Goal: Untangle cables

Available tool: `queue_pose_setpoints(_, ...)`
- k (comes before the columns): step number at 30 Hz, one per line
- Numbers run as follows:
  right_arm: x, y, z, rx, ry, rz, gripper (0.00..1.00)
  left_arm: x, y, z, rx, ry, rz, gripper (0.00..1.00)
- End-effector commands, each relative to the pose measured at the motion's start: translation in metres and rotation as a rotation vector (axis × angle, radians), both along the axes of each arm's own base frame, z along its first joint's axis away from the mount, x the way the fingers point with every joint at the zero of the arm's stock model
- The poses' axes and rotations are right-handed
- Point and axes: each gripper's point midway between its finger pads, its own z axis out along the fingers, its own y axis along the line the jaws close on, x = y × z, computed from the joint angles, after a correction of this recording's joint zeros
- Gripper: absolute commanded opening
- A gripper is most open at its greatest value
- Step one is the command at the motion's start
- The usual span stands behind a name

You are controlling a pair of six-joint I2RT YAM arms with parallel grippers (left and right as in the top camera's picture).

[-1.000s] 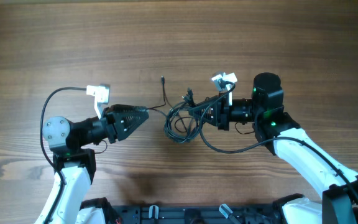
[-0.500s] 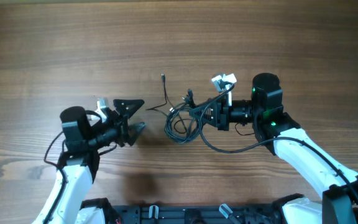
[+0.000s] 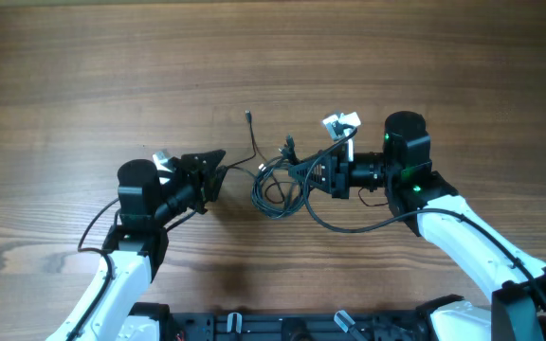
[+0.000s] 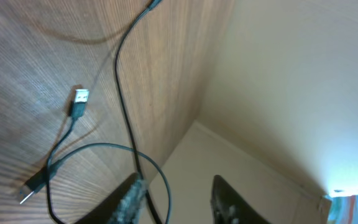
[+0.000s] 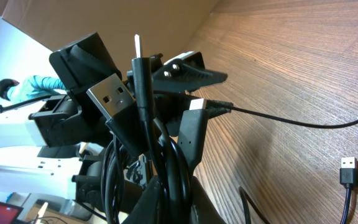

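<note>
The cables (image 3: 275,185) are thin black cords in a tangled bundle at the table's middle. One loose cord runs up to a plug tip (image 3: 248,117). My right gripper (image 3: 307,176) is shut on the bundle; in the right wrist view (image 5: 176,186) several cords pass between its fingers and USB plugs (image 5: 112,93) stick up above them. My left gripper (image 3: 212,170) is open, just left of the bundle. In the left wrist view (image 4: 176,202) a cord loop (image 4: 160,177) lies between its spread fingers, touching the left one. A USB plug (image 4: 79,98) lies on the wood.
The table (image 3: 83,66) is brown wood. The right arm's thicker black cable (image 3: 349,227) loops in the air around the right gripper. The table's edge (image 4: 204,106) and a pale floor show in the left wrist view. A loose USB plug (image 5: 348,169) lies at lower right in the right wrist view.
My left arm has come down and its wrist has turned, so its gripper points up-right at the bundle with its fingers apart. The right arm and the bundle have not moved.
</note>
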Motion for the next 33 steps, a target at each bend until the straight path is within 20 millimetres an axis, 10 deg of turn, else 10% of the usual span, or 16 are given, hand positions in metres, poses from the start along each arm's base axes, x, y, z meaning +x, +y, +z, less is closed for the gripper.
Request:
queue_pose_setpoints(1,0.001,0.001,0.009,0.006,-0.046,0.003,0.05,0.000,-0.003,0.004,-0.004,-0.018,-0.015,0.43)
queue_pose_setpoints(14,0.001,0.001,0.009,0.005,-0.042,0.002,0.05,-0.003,-0.007,0.006,-0.017,-0.018,-0.040,0.04)
queue_pose_setpoints(15,0.001,0.001,0.009,0.005,-0.041,0.002,0.05,-0.003,-0.007,0.006,-0.019,-0.018,-0.045,0.08)
queue_pose_setpoints(17,0.001,0.001,0.009,0.005,-0.041,0.003,0.05,-0.007,-0.012,0.008,-0.037,-0.015,-0.080,0.62)
queue_pose_setpoints(21,0.001,0.001,0.009,0.005,-0.040,0.003,0.05,-0.009,-0.012,0.003,-0.092,0.061,-0.048,0.66)
queue_pose_setpoints(28,0.000,0.000,0.005,-0.002,-0.019,0.002,0.05,-0.007,-0.021,-0.011,-0.130,0.161,0.007,0.36)
queue_pose_setpoints(31,-0.002,0.000,0.003,-0.009,0.000,0.003,0.04,0.000,-0.014,-0.013,-0.102,0.143,0.064,0.04)
queue_pose_setpoints(33,0.001,-0.001,0.000,-0.021,0.004,-0.014,0.05,0.011,-0.007,-0.004,-0.054,0.048,0.089,0.04)
